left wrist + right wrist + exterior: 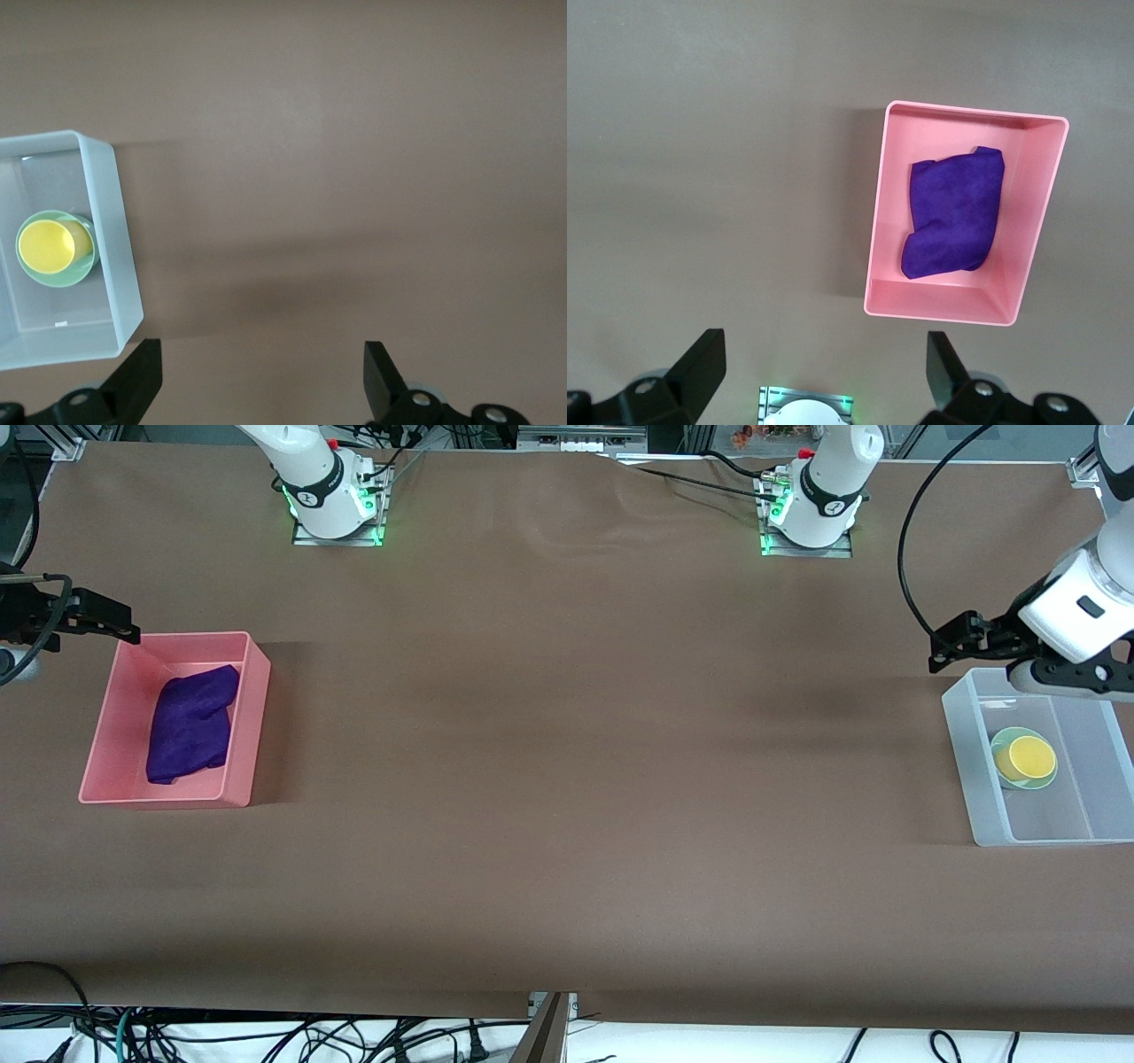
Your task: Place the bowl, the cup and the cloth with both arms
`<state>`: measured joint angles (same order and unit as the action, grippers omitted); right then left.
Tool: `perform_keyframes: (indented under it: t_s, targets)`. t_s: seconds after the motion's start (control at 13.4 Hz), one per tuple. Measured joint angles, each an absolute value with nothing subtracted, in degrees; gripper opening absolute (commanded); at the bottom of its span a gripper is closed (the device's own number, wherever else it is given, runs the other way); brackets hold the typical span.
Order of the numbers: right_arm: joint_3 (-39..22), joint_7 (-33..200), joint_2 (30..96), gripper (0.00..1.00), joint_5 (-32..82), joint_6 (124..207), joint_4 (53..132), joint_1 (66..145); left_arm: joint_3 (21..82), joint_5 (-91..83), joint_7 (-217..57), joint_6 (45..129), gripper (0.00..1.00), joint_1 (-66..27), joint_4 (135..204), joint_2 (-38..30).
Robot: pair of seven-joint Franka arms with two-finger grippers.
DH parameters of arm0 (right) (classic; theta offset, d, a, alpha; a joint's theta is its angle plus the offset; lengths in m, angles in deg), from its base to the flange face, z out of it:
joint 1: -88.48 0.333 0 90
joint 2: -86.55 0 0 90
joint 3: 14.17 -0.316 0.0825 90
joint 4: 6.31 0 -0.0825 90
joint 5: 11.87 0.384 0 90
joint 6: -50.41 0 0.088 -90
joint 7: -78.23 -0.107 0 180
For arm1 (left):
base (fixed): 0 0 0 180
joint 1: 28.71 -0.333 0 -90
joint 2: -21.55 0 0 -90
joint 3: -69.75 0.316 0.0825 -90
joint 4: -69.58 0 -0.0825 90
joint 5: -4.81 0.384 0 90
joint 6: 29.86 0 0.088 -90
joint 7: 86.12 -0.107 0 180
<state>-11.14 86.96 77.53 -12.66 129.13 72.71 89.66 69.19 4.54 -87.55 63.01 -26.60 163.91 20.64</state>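
The purple cloth (190,726) lies crumpled in the pink bin (248,717) at the right arm's end of the table. It also shows in the right wrist view (957,212), in the pink bin (948,305). The yellow cup (1032,758) stands inside the sage-green bowl (1048,782), in the clear bin (983,779) at the left arm's end. The left wrist view shows the cup (46,246), the bowl (64,280) and the bin (111,230). My right gripper (120,624) (824,345) is open and empty, up over the pink bin's corner. My left gripper (943,646) (261,354) is open and empty, up over the clear bin's corner.
The arm bases (332,505) (811,514) stand along the table edge farthest from the front camera. The right arm's base (804,407) shows in the right wrist view. A brown cover (567,779) spans the table between the two bins. Loose cables (266,1036) hang below the table's near edge.
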Motion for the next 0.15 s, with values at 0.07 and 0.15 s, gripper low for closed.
perform_keyframes:
  t_s: [0.07, 0.15]
  targets:
    - [-11.14, 86.96, 77.53, 1.0, -12.66, 129.14, 72.71, 89.66, 69.5, 4.54, -87.55, 63.01, 1.0, -26.6, 164.67, 21.16]
    - [-11.14, 86.96, 77.53, 1.0, -12.66, 129.15, 72.71, 89.66, 69.78, 4.54, -87.55, 63.01, 1.0, -26.6, 164.96, 21.33]
